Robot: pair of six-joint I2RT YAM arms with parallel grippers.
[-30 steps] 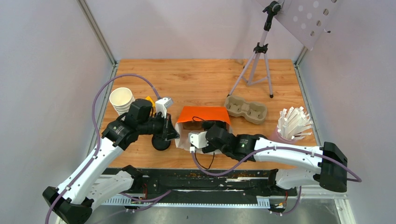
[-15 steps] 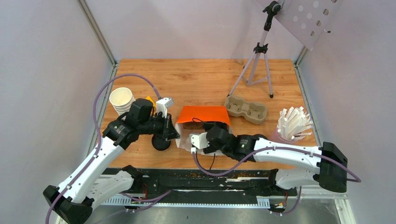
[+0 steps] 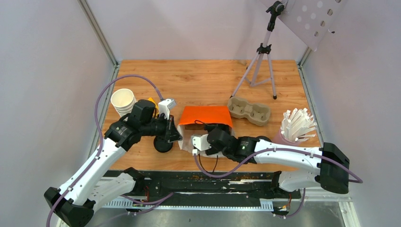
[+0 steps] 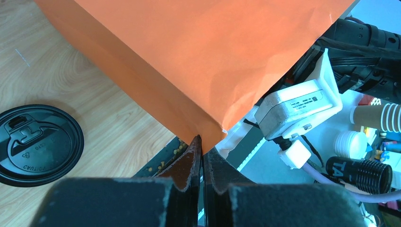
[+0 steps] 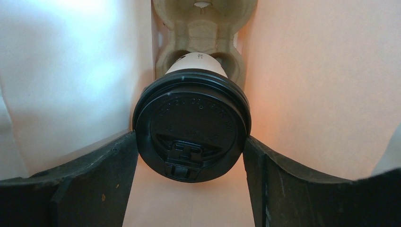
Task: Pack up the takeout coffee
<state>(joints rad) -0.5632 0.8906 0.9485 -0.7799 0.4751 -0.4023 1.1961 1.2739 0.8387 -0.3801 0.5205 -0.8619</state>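
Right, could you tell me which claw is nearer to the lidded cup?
Right. The right claw is inside the bag, its fingers touching the cup on both sides. The left claw is outside, pinching the bag's edge.

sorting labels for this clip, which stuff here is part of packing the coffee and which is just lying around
In the job: lidded cup, orange bag, cup carrier inside the bag, left gripper pinching the bag's edge, right gripper around the cup.
Lying about: lidless cup stack, loose black lid, second carrier, white sticks, tripod.
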